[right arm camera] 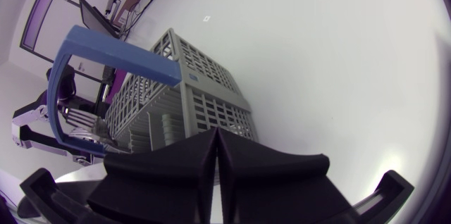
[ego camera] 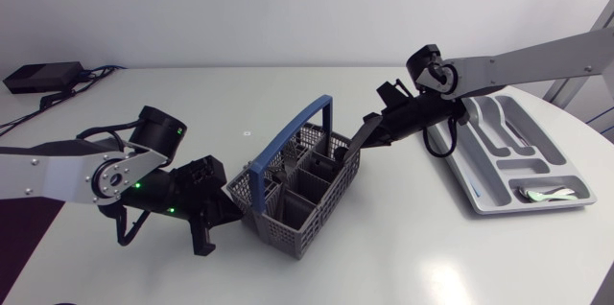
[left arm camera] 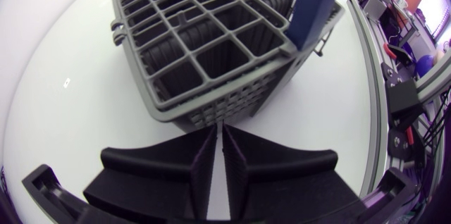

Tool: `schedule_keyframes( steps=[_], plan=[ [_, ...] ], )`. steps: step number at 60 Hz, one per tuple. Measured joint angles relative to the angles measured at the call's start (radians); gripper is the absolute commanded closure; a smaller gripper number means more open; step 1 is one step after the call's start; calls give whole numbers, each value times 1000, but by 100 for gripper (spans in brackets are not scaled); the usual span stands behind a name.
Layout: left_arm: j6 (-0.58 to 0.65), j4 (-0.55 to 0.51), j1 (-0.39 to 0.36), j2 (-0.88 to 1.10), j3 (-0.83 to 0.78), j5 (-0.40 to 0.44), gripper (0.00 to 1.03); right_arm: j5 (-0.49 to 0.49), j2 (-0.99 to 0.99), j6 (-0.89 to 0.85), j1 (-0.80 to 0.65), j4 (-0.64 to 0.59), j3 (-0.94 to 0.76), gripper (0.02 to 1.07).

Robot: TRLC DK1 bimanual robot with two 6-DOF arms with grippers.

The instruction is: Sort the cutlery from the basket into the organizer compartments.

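White table (ego camera: 384, 257): left gripper (ego camera: 226, 209), shut on nothing, sits at the basket's (ego camera: 297, 195) left corner; right gripper (ego camera: 365, 134), closed and empty too, is at its right wall, organizer (ego camera: 464, 166) beyond. Forks (right arm camera: 91, 131) stand inside, but I judge turning the basket square comes next: the shut grippers must push at its two ends.

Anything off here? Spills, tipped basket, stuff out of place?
Nothing stands out. The basket stands upright mid-table, with nothing spilled around it. The left gripper and right gripper are both shut and empty, close to its opposite sides. The organizer lies flat near the table's edge.
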Motion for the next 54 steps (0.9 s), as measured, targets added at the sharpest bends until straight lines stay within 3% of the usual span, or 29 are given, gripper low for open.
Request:
schedule_keyframes(
  steps=[16, 54],
  plan=[
    [0, 22, 52, 97, 83, -17, 92, -3, -100, -23, -13, -3, -133, 102],
    [-53, 68, 88, 287, 337, -16, 92, -28, -225, -65, -26, -30, -304, 102]
  ],
)
